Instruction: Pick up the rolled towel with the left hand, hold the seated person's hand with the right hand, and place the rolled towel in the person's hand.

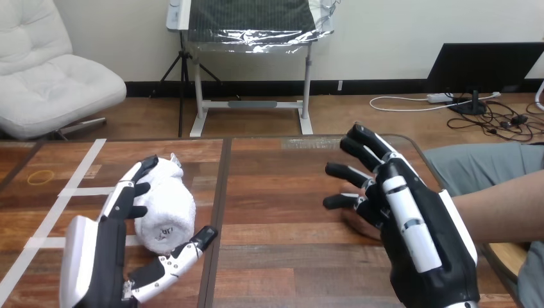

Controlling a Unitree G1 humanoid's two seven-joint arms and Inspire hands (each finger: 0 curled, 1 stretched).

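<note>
The rolled white towel (168, 202) lies on the wooden table (282, 186) at the left, its near end facing me. My left hand (96, 256) straddles it: the fingers (131, 189) stretch along its left side and the thumb reaches past its near end on the right, none of them curled tight. At the right, my right hand (417, 237) hovers with spread, straight fingers over the person's hand (351, 219), of which just a sliver shows beneath. The person's forearm (500, 199) comes in from the right edge. I cannot tell whether the two hands touch.
White tape strips (77, 186) cross the table's left part. A thin yellow ring (43, 176) lies near the far left. A dark seam (221, 192) runs down the table just right of the towel. Bare wood lies between the towel and the person's hand.
</note>
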